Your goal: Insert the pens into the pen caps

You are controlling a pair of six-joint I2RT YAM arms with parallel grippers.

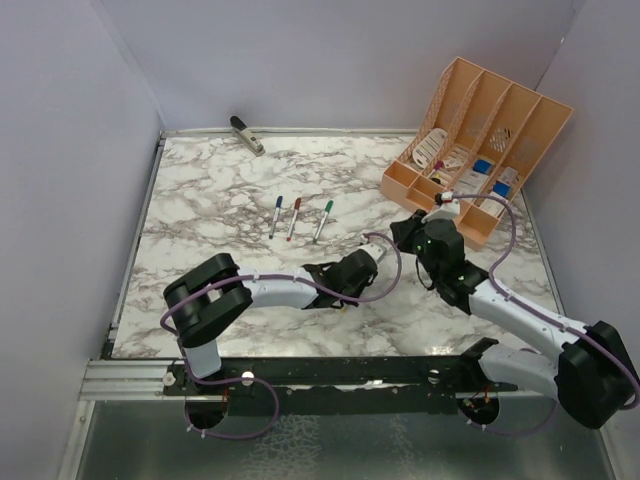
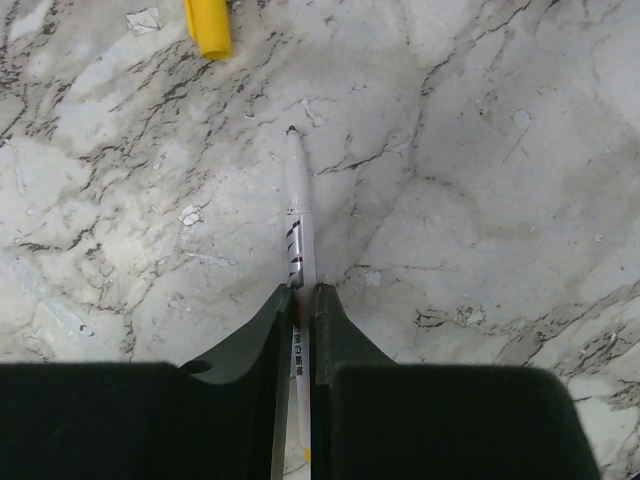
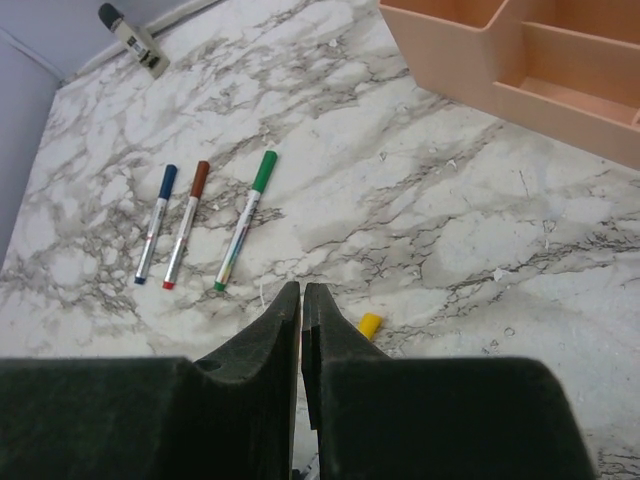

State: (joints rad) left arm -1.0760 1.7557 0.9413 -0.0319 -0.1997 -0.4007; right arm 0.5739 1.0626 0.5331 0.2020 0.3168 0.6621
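Marble counter (image 2: 480,200): slim pen (image 2: 298,200), centre of left wrist frame, pinched at its barrel in left fingers (image 2: 255,340), tip toward yellow cap (image 2: 208,25) upper left. Likely light, stiff, slick, so grip mid-barrel; right fingers (image 3: 270,340) closed, seemingly empty.

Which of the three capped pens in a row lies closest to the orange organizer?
The green-capped pen, at the row's right end in the top view; the red-capped pen is middle, the blue-capped pen farthest left.

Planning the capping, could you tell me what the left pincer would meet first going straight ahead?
The way looks free; the yellow cap lies off the line of the held pen.
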